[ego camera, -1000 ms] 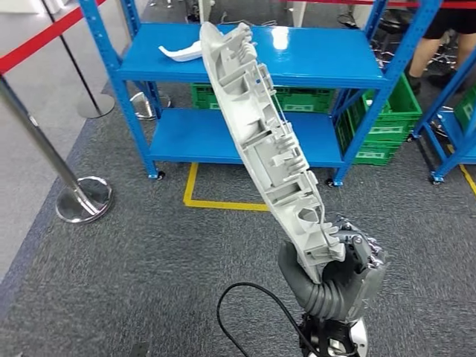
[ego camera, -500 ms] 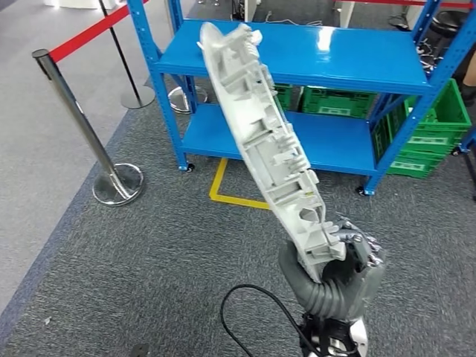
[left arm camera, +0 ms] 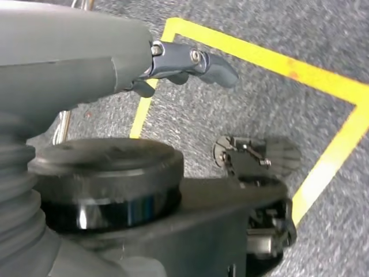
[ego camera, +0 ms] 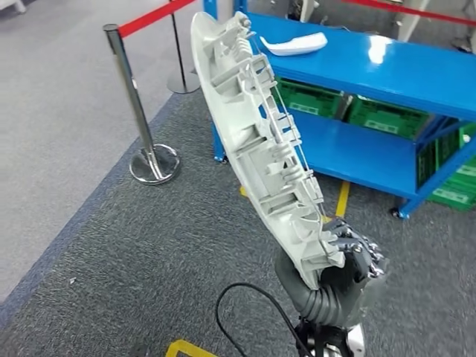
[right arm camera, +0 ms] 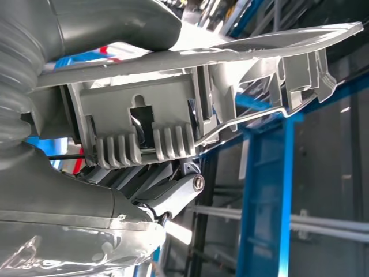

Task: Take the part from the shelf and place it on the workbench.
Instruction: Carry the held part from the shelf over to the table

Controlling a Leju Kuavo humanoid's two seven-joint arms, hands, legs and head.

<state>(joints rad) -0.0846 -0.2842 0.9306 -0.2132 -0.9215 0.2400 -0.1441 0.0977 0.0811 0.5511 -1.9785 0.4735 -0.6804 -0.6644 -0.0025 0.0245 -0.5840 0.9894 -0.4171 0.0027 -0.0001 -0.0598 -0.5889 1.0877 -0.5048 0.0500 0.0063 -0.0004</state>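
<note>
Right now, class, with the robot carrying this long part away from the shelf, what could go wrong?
1. The right hand grips the grey plastic part only at its lower end; the long free length could lever loose.
2. The part's raised tip could clip the stanchion post or the blue shelf during a turn.
3. The black cable could snag.

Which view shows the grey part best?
The head view: the whole part shows, ribbed side out, standing tilted from the right hand that grips its lower end. The right wrist view shows it close up at the grip. The left wrist view looks at carpet.
</note>
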